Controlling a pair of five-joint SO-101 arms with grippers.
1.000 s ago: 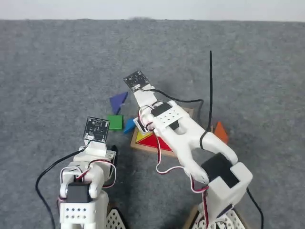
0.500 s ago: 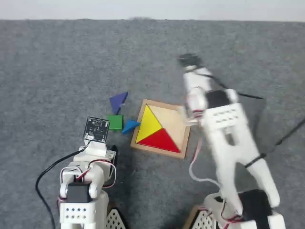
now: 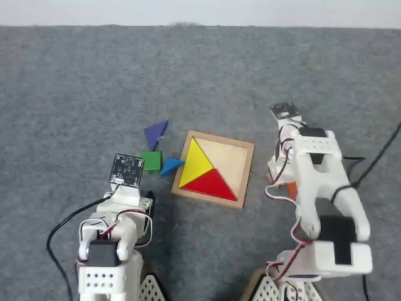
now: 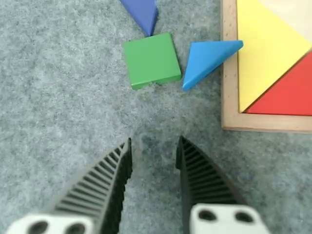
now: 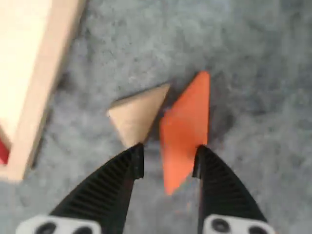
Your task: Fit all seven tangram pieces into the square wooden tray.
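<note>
While the right pincer (image 5: 166, 156) straddles the orange piece (image 5: 183, 129), parted, a tan triangle (image 5: 136, 114) sits just outside it. The left pincer (image 4: 153, 148) is narrowly parted, green square (image 4: 152, 59) ahead.

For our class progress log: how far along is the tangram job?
Done: yellow triangle and red triangle sit in the tray. In hand: the right gripper, fingers open, straddles the orange piece. To do: that piece, tan triangle, green square, dark blue triangle, light blue triangle.

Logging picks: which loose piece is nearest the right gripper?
The orange piece: its lower end lies inside the open right gripper. The tan triangle lies beside it, just outside.
</note>
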